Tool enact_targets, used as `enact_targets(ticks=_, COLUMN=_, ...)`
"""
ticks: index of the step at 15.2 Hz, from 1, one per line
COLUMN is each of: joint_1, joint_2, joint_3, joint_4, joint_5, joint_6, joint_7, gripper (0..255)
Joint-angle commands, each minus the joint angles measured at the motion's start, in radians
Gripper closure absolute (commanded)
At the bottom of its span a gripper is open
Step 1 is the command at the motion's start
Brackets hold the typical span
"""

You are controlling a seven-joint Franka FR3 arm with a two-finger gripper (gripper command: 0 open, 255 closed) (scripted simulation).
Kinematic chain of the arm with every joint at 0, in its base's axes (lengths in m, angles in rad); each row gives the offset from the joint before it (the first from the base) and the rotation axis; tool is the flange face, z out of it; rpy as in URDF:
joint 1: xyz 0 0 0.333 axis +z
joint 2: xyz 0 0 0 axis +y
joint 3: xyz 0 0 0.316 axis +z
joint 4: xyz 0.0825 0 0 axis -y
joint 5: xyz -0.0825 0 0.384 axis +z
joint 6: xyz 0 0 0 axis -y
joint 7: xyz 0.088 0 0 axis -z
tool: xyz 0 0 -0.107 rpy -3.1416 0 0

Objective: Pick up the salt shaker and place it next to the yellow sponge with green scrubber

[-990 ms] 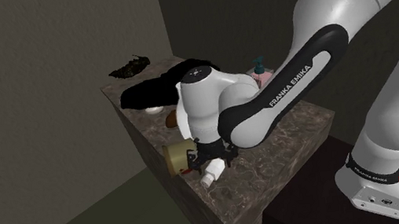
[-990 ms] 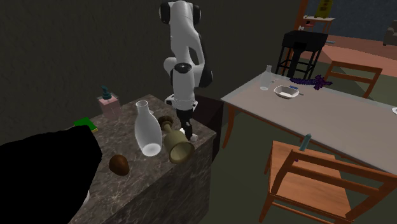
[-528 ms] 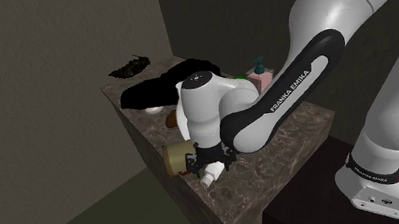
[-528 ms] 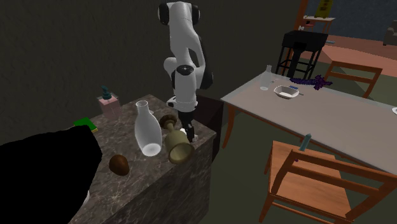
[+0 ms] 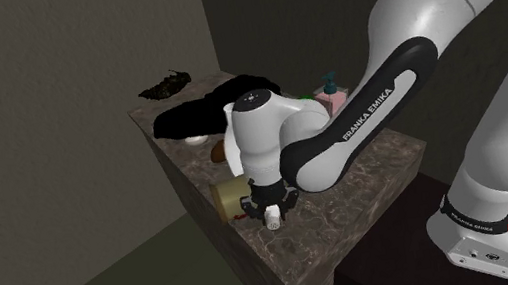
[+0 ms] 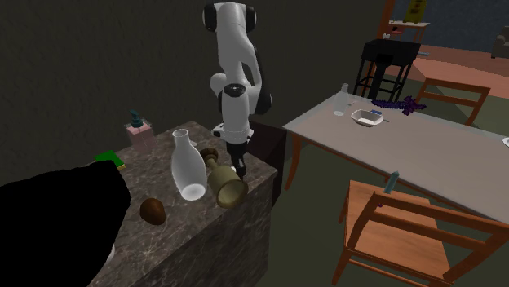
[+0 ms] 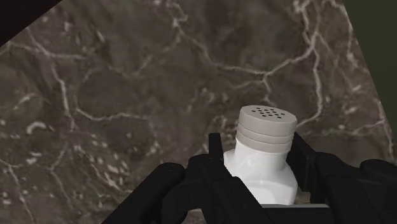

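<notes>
A white salt shaker (image 7: 264, 156) with a grey perforated cap lies on its side on the dark marble counter (image 7: 127, 95), and my black gripper (image 7: 257, 149) is shut on its body, one finger (image 7: 213, 172) on each side. In the shoulder view the shaker (image 5: 273, 218) pokes out under the gripper (image 5: 271, 210) near the counter's front edge. In the second exterior view the gripper (image 6: 240, 169) reaches straight down beside an olive goblet. The sponge (image 6: 107, 158) shows as a green patch far back on the counter, partly behind a black area.
An olive goblet (image 6: 226, 183) lies on its side touching distance from the hand, beside a white vase (image 6: 188, 167). A brown rounded object (image 6: 152, 211), a pink soap dispenser (image 6: 139, 133) and a black area (image 6: 49, 212) share the counter. A table and chairs stand beyond.
The fingers stood open around the shaker and have now shut on it. The hand has sunk a little and the shaker, askew before, now lies in line between the fingers.
</notes>
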Motion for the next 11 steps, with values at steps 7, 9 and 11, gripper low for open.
enact_targets(ticks=7, joint_1=0.002, joint_2=-0.034, joint_3=-0.008, joint_4=0.011, joint_5=0.034, joint_6=-0.046, joint_7=-0.025, gripper=255)
enact_targets(ticks=9, joint_1=0.006, joint_2=-0.060, joint_3=-0.014, joint_4=0.022, joint_5=0.058, joint_6=-0.076, joint_7=-0.043, gripper=255)
enact_targets(ticks=11, joint_1=0.011, joint_2=-0.085, joint_3=-0.021, joint_4=0.033, joint_5=0.078, joint_6=-0.106, joint_7=-0.058, gripper=255)
